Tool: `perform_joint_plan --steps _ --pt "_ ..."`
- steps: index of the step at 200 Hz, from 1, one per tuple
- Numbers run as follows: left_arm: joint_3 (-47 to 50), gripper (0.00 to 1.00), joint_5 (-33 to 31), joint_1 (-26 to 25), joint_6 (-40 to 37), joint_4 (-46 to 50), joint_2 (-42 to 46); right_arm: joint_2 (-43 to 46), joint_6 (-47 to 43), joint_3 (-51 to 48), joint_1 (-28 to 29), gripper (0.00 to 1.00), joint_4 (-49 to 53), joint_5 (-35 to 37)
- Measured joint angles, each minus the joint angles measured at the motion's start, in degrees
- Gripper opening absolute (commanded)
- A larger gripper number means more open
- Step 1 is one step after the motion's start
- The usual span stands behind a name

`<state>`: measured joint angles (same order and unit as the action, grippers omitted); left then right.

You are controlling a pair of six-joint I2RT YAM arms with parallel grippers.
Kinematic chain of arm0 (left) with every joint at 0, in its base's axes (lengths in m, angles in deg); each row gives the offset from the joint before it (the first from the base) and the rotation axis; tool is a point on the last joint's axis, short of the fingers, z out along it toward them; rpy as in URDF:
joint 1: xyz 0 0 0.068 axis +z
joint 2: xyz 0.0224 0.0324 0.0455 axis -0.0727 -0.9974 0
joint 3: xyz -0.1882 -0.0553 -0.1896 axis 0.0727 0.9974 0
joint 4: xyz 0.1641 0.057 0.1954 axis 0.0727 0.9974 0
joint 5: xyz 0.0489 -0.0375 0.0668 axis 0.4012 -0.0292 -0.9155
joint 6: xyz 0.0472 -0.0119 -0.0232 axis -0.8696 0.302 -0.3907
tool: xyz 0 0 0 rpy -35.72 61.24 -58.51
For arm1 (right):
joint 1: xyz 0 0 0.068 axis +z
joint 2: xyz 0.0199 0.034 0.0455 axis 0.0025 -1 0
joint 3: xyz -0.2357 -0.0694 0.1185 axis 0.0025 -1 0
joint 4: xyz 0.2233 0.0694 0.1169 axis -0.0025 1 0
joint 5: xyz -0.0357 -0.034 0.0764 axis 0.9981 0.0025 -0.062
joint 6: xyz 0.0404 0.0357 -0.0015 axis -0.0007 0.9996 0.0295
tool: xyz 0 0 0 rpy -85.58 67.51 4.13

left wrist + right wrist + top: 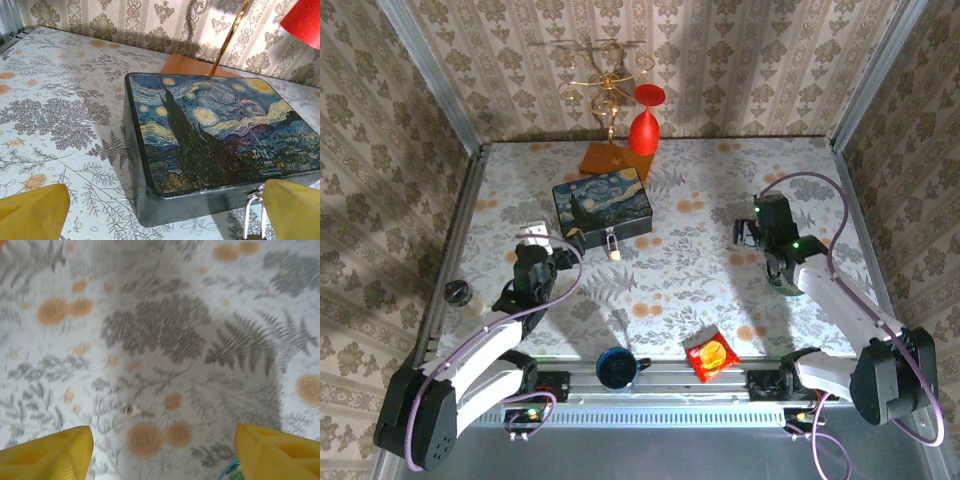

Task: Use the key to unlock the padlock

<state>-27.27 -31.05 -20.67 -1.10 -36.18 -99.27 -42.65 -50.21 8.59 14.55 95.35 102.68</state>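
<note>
I am holding my left hand [534, 240] at about 9 o'clock on the table [720, 180]. It is pointing at the box [602, 205], which is sitting just beside it at about 10 o'clock. The box is dark blue with a swirly night sky painted on its lid.

The padlock [612, 245] is hanging off the near side of the box, at the box's 6 o'clock. It is tiny and pale gold with a thin silver loop. From my left wrist I am seeing my two yellow fingers [32, 210] spread wide apart with nothing between them. The silver loop is showing right next to my finger at 5 o'clock. I cannot tell if they are touching.

I am holding my right hand [750, 232] at about 3 o'clock on the table, well apart from the box. It is looking down at the flowery table top. Its yellow fingers [50, 452] are spread wide too, and they are holding nothing. Between them, a tiny pale thing [134, 410] is lying on the table. It looks like the key, but it is too blurry for me to be sure.

A red goblet [645, 125] is hanging upside down on a gold stand [608, 80] at 12 o'clock. A blue cup [616, 368] is sitting at 7 o'clock, and a red packet [710, 355] is lying at 5 o'clock.
</note>
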Motion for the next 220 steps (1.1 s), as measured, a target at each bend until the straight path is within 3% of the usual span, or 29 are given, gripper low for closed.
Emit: perform_joint_plan --steps 47,132,220 --pt "-0.13 1.00 -0.09 -0.63 1.64 -1.64 -3.04 -11.50 2.82 9.77 0.87 0.58 10.86 -1.77" --pt "-0.48 1.00 0.55 -2.51 2.71 -4.59 -7.39 -33.79 12.70 23.32 6.58 0.52 16.83 1.99" --pt "-0.61 1.00 0.52 -2.51 2.91 -4.57 -8.37 -41.72 15.21 26.58 4.79 0.41 16.68 1.73"
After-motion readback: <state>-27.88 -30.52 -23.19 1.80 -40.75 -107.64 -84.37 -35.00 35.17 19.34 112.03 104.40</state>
